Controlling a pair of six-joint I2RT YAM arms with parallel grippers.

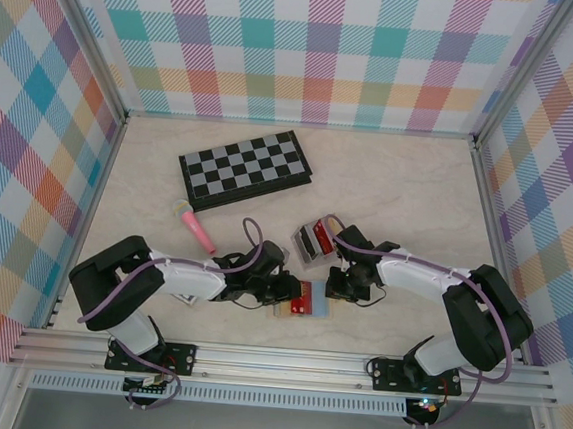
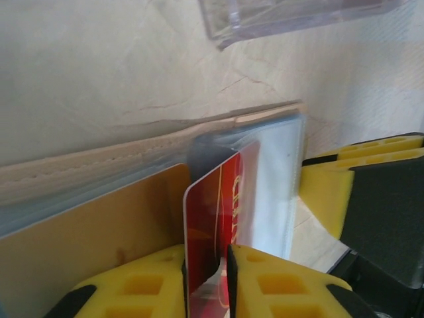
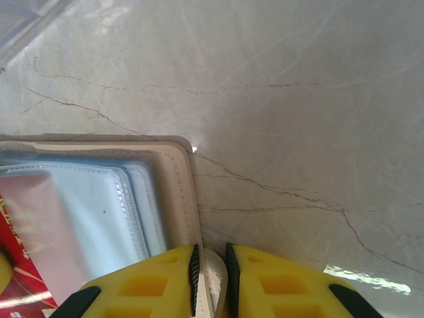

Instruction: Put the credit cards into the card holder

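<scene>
Left claw (image 2: 207,258) sits narrowly around the red credit card (image 2: 215,199), though a firm pinch cannot be told. It should re-pinch, then push the card further into the sleeve ahead, while the right claw (image 3: 211,258) clamps the tan wallet (image 3: 179,199) edge.

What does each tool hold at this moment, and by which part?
Left tool loosely straddles the red card at one edge; right tool straddles the tan wallet at its edge.

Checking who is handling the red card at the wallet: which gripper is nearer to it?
Left. The left gripper has the red card standing between its fingers. The right gripper straddles the wallet at its edge, beside the card.
</scene>
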